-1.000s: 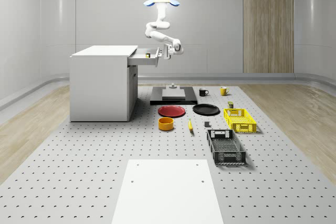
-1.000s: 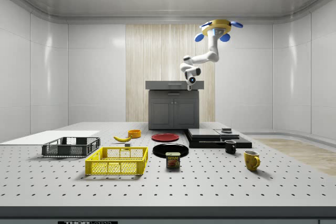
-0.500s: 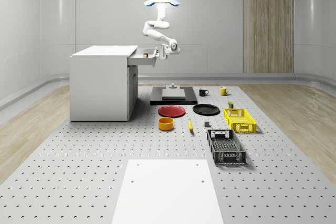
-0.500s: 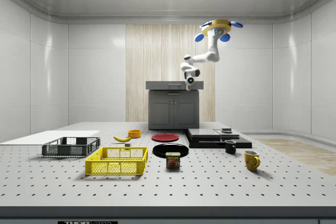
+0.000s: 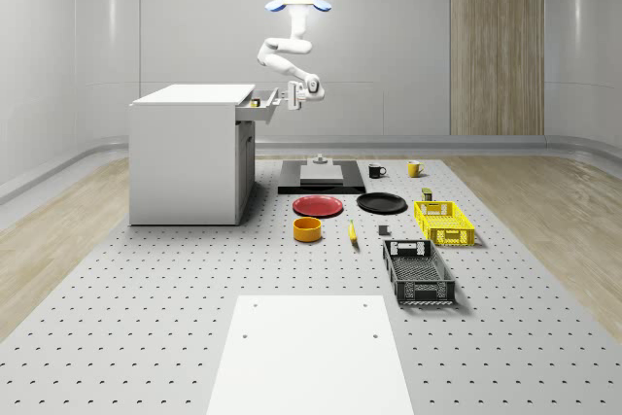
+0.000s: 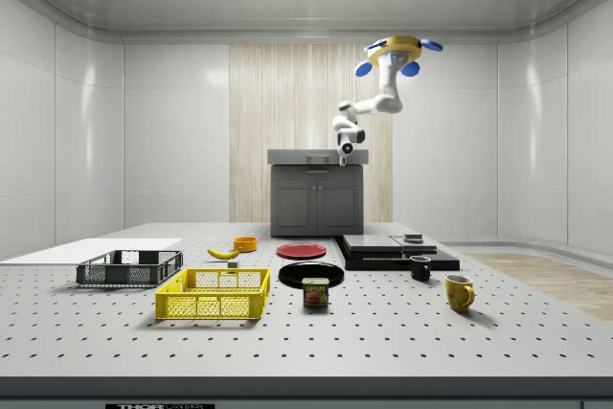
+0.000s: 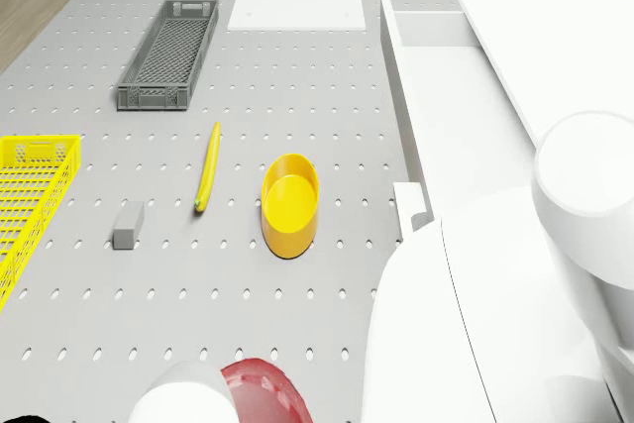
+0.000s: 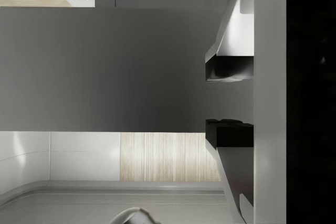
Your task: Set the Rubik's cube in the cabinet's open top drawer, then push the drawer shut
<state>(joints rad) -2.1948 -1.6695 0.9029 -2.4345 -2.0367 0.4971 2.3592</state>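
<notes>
The drone (image 5: 298,4) hovers beside the cabinet (image 5: 190,153) – gripper (image 5: 289,97), fingers slightly apart and empty, set against the drawer (image 5: 260,107) front to push; the Rubik's cube (image 5: 256,102) sits inside

I hover high above the cabinet (image 6: 317,189), near its right side in the side view. My tool (image 6: 346,150) sits at its top edge.
</notes>
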